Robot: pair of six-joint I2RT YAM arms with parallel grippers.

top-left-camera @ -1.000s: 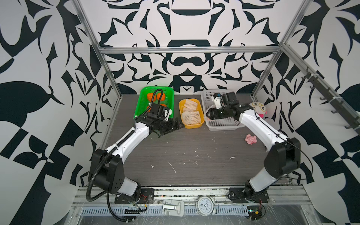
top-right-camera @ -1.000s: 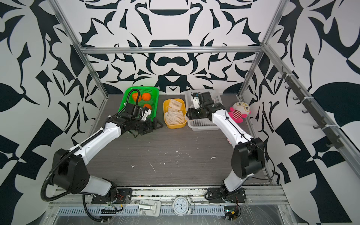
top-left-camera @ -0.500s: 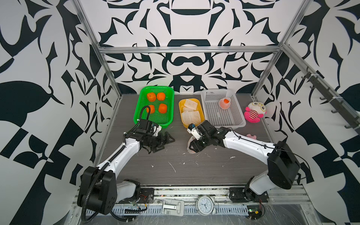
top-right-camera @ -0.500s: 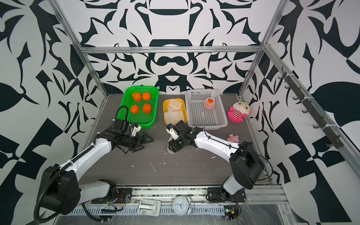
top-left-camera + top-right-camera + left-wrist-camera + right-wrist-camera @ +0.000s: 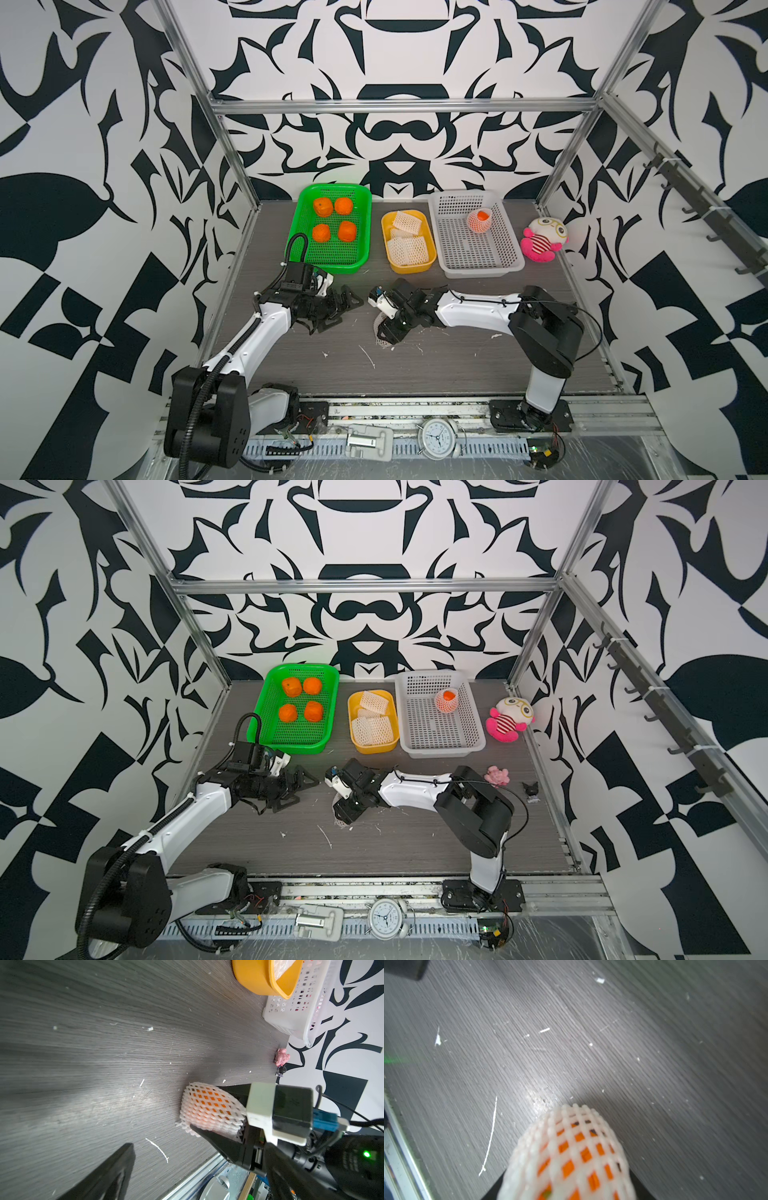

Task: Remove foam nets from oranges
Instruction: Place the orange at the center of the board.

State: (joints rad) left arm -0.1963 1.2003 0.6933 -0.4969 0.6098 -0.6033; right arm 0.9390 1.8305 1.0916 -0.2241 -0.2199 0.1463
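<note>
- The right gripper (image 5: 203, 1105) is closed partway on a netted orange (image 5: 209, 1109); its two black fingers (image 5: 218, 1140) press the foam net from opposite sides, and orange skin shows through the diamond holes
- The left gripper (image 5: 338, 313) is spread to its widest, holding and touching nothing; its tips point toward the netted orange, near it but apart
- The right arm lies low across the table (image 5: 457, 361), stretched from its base toward the middle with the wrist tipped down; the left arm slopes forward from its base, its gripper just in front of the green basket (image 5: 328, 266)
- The netted orange is at mid-table, in front of the yellow tray (image 5: 409, 268); four bare oranges (image 5: 322, 206) sit in the green basket, flattened foam nets (image 5: 409, 245) lie in the yellow tray, and a second netted orange (image 5: 479, 219) sits in the white basket (image 5: 478, 270), with a plush toy (image 5: 542, 241) beside it
- In both top views the right gripper hides most of the held fruit, leaving only a white net edge (image 5: 338, 812); the left wrist view shows it side-on between the fingers, and the right wrist view shows its free end (image 5: 571, 1157), blurred; whether that end touches the table cannot be told
- A small pink lump (image 5: 496, 775) shows in a top view by the right arm's elbow, and also in the left wrist view
</note>
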